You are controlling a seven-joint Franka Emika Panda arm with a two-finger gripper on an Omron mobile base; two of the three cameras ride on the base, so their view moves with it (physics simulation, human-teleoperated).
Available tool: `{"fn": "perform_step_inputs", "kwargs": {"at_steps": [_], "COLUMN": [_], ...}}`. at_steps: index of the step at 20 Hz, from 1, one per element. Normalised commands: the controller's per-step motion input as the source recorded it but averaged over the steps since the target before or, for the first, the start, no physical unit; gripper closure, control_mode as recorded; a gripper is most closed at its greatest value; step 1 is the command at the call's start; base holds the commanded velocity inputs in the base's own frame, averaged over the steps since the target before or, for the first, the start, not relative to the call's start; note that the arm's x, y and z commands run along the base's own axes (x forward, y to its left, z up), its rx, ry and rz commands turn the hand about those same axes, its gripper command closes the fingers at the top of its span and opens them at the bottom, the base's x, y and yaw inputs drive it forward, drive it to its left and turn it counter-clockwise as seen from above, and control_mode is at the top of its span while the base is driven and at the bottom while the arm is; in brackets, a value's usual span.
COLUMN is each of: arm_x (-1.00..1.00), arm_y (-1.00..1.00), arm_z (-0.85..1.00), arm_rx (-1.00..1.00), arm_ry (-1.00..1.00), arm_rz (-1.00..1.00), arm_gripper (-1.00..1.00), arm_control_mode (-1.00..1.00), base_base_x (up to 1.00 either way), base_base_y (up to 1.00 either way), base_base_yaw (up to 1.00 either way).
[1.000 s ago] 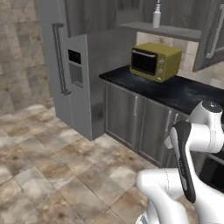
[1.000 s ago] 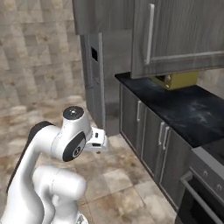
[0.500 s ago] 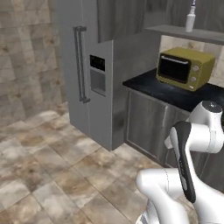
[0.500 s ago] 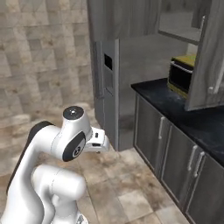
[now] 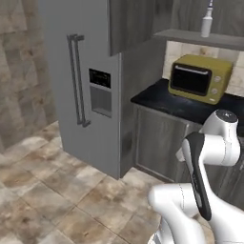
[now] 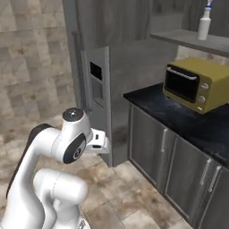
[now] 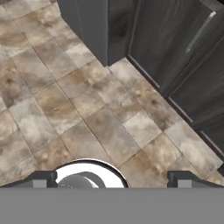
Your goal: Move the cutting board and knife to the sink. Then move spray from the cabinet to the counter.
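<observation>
You face a tall grey fridge (image 5: pixel 81 90), smooth-fronted with long bar handles. To the fridge's right runs the black veined tabletop (image 5: pixel 176 102) over grey lower cupboards (image 6: pixel 179 161). On that tabletop, right of the fridge, sits a boxy yellow oven (image 5: pixel 198 77). Above the oven, on the grey cabinet (image 5: pixel 143 24) shelf, stands the small white spray bottle (image 5: pixel 207 21), upright with its long axis vertical. The cutting board, knife and sink are nowhere to be seen. Your claw (image 7: pixel 111 179) hangs low beside the arm, fingers wide apart and empty, pointing down at mottled stone floor tiles (image 7: pixel 65 100). The spray lies well above and beyond the claw.
</observation>
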Motion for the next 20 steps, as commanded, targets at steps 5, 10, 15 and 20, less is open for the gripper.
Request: {"fn": "perform_step_inputs", "kwargs": {"at_steps": [5, 10, 15, 20], "arm_x": [0.00, 0.00, 0.00, 0.00], "arm_y": [0.00, 0.00, 0.00, 0.00], "arm_z": [0.00, 0.00, 0.00, 0.00], "arm_rx": [0.00, 0.00, 0.00, 0.00], "arm_ry": [0.00, 0.00, 0.00, 0.00], "arm_rz": [0.00, 0.00, 0.00, 0.00], "arm_gripper": [-1.00, -1.00, -1.00, -1.00], "arm_control_mode": [1.00, 1.00, 1.00, 1.00], "base_base_x": [0.58, 0.54, 0.53, 0.54], "base_base_y": [0.38, 0.36, 0.35, 0.35], "base_base_yaw": [-0.52, -0.56, -0.58, -0.57]}}
